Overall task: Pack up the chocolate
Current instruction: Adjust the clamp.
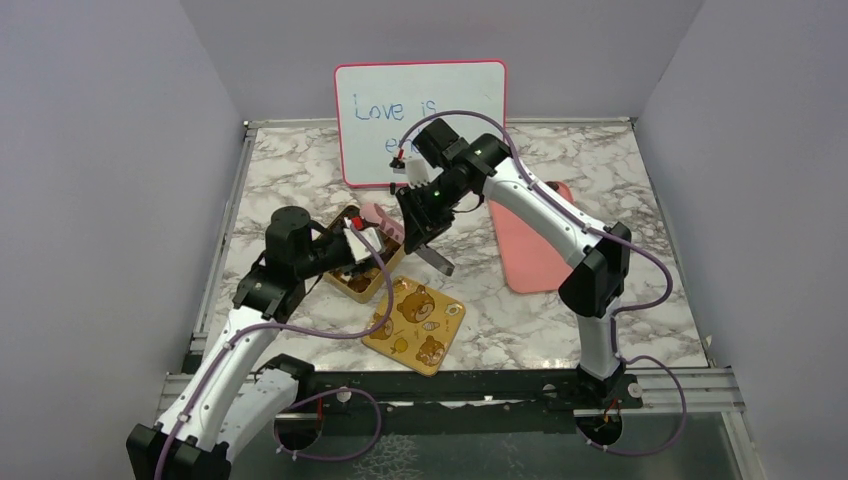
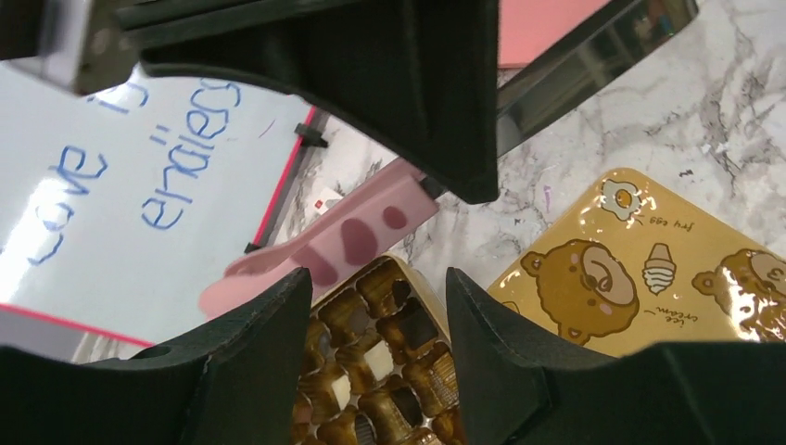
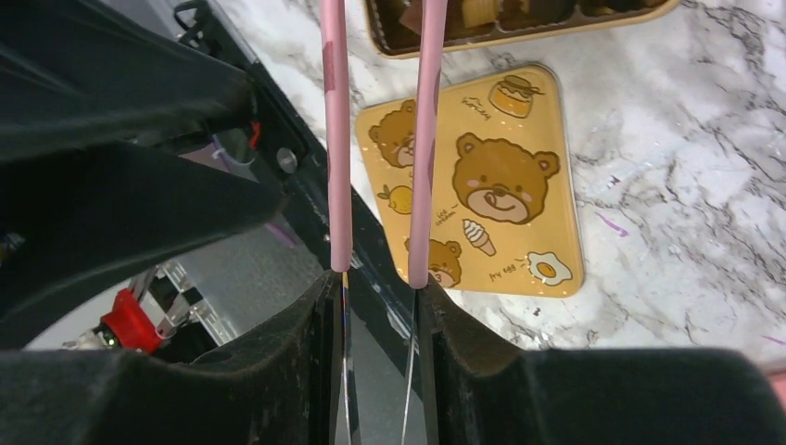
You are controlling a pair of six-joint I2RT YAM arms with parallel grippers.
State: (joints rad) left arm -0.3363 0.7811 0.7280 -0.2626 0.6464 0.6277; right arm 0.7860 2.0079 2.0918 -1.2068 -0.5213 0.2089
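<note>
1. A whiteboard [image 1: 420,120] with blue handwriting stands upright at the far edge of the marble worktop [image 1: 620,170]. A flat pink board [image 1: 530,250] lies to the right, under the right arm's elbow.
2. The gold tin [image 3: 482,39] sits left of centre. Its bear-printed lid [image 1: 413,325] lies face up just beside it toward the near edge, with a strip of worktop between them.
3. The chocolate [image 2: 378,360] is in the tin: dark, lighter brown and white-topped pieces packed close in rows, each sitting flat with its top face up. The pieces are compact, so no long axis shows. In the left wrist view the rows run on a slant from lower left to upper right.
4. The left hand [image 2: 378,283] hangs right over the tin with its fingers spread wide and nothing between them. From above it hides most of the tin.
5. The right hand [image 3: 375,297] is clamped on a pair of tongs [image 3: 335,139], with one arm pressed against each finger. The two pink arms stand a little apart.
6. The tongs point from the right hand toward the tin and cross its far edge. Their bare metal rear end sticks out behind the hand.
7. The tong tips are held up clear of the chocolate and do not touch any piece.
</note>
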